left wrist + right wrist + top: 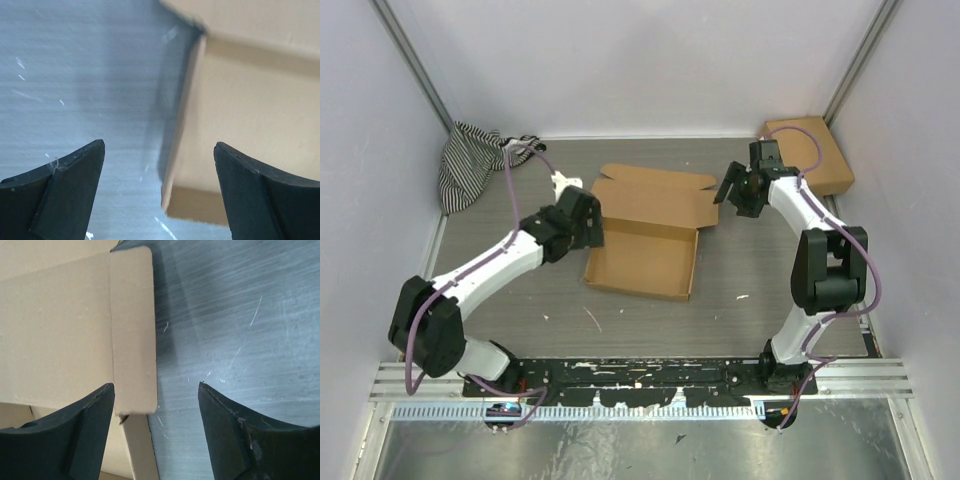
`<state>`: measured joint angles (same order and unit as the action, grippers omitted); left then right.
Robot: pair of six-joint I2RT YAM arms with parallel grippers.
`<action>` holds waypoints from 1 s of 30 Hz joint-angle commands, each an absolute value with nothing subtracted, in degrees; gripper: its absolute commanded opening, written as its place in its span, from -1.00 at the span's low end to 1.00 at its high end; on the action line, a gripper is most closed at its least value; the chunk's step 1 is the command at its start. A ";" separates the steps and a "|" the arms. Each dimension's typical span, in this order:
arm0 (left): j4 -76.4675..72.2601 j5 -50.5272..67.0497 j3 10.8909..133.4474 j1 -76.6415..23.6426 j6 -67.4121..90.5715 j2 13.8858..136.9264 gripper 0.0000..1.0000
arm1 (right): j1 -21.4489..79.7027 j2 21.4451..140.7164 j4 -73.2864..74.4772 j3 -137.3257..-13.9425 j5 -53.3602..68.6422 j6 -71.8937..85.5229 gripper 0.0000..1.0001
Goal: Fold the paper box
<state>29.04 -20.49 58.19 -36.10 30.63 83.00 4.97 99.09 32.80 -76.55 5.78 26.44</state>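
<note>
The paper box (645, 255) is a shallow brown cardboard tray in the middle of the table, its lid standing open at the far side with small flaps at both ends. My left gripper (590, 225) is open and empty at the box's left wall; the left wrist view shows that wall's corner (172, 187) between my spread fingers. My right gripper (730, 190) is open and empty at the lid's right end. In the right wrist view the lid's end flap (132, 330) stands just ahead of the left finger, with bare table before the right finger.
A slightly smaller ready-made brown cardboard box (810, 152) sits at the far right corner. A black-and-white striped cloth (470, 162) lies bunched at the far left corner. Grey walls close in on three sides. The table (750, 280) is grey and scratched.
</note>
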 commanded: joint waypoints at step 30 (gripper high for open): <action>22.30 13.91 95.88 -13.46 30.31 120.26 0.35 | 2.32 118.59 24.83 -89.20 26.74 24.15 -0.64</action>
<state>24.49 9.85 93.10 -13.56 29.69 118.78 1.91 119.04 24.97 -86.72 25.91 25.65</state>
